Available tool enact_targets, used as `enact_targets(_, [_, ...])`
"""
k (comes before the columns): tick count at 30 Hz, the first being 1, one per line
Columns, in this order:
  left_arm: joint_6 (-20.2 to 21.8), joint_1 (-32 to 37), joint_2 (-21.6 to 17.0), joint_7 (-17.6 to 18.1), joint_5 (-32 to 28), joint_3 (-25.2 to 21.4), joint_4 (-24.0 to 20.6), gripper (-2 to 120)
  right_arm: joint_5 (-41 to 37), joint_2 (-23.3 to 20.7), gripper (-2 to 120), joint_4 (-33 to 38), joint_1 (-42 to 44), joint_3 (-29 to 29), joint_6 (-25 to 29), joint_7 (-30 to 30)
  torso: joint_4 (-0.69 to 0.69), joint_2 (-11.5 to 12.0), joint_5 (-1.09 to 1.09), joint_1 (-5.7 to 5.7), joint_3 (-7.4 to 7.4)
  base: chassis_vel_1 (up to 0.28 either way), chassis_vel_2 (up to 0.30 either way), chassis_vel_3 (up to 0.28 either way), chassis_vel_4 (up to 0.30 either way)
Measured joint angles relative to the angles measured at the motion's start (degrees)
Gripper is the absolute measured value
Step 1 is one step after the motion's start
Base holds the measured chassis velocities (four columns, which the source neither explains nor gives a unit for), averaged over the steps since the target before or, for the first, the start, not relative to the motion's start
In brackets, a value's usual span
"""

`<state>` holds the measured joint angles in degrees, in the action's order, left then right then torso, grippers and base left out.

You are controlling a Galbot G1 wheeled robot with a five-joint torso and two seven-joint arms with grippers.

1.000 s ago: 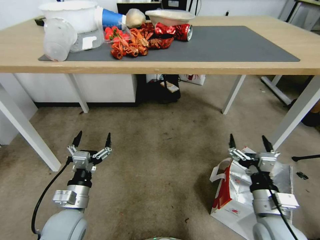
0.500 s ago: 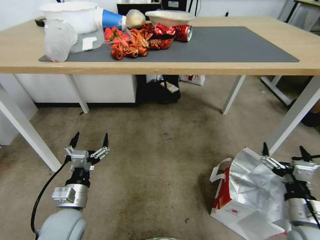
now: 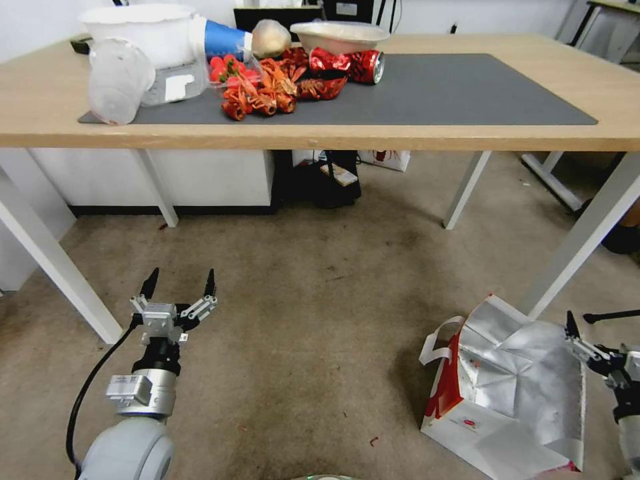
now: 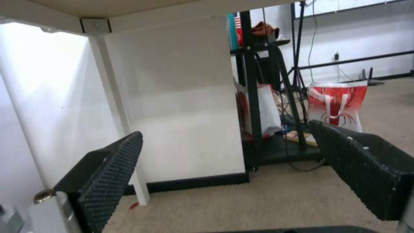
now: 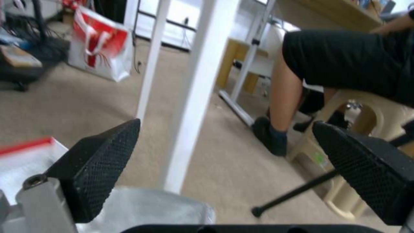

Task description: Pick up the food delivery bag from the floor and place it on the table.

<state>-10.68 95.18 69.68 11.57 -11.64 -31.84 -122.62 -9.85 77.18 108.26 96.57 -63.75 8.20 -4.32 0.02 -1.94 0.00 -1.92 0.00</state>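
We are swinging our right hand (image 3: 603,347) outward: a second ago it was hovering directly over the large boxy white delivery bag with red side panels and crumpled silver foil lining (image 3: 513,393); half a second ago it was crossing the bag's far right edge, and now it is sitting just beside that edge, nearly out at the rim of the head view. Its fingers are spread wide with nothing between them, and in the right wrist view a corner of foil is showing just under the near finger (image 5: 101,168). The bag itself is lying where it was on the mottled grey-brown carpet floor (image 3: 313,320), gaping open, its white strap handle (image 3: 437,340) looping out on the side away from the right hand.

Our left hand (image 3: 177,297) is idling low over the carpet, well apart from the bag, fingers also open and gripping nothing.

We are judging this as a repositioning rather than progress: no grasp is made, and the wide light-wood counter with its dark grey mat (image 3: 427,90) is waiting ahead, bare on its right half.
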Motion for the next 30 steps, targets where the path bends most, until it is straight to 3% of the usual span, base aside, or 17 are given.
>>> enact_targets(30, [-2.21, 1.07, 1.13, 0.37, 1.09, 0.3, 0.23, 97, -5.65, -3.87, 97, -14.17, -6.19, 2.19, -0.44, -1.82, 0.0, -0.04, 0.0, -0.01, 0.05, 0.0, 0.0, 0.0, 0.0])
